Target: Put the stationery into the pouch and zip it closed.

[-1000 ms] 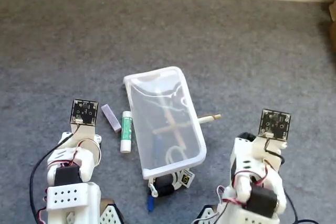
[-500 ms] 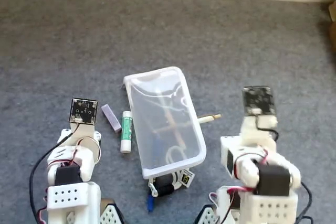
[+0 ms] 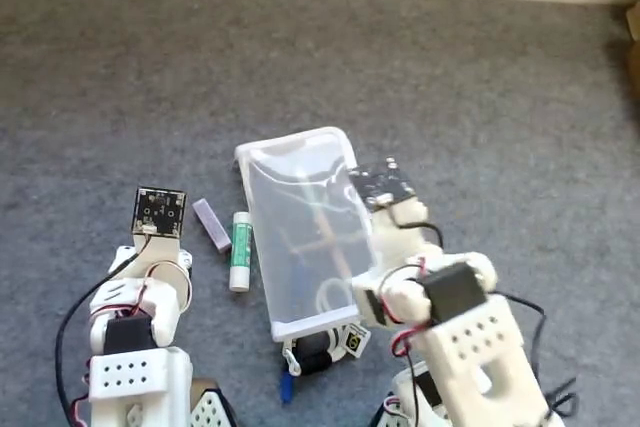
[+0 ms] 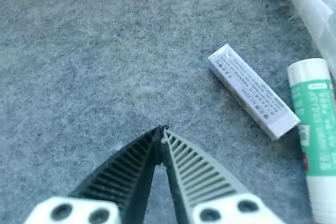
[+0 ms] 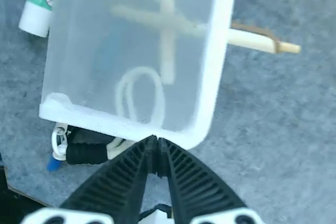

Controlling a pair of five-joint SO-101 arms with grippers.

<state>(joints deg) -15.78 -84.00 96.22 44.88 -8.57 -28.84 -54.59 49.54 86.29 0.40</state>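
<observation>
A small white box (image 4: 253, 92) carries several lines of small dark print along its long side. Just beside it, a glue stick (image 4: 313, 129) wears a green label with white lettering and a red patch. A small tag (image 3: 352, 340) at the pouch's (image 3: 310, 237) end bears a dark mark, too small to read.

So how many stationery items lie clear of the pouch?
2: a purple box and a glue stick, between the pouch and the left tool. Others show at its edges, partly hidden.
</observation>
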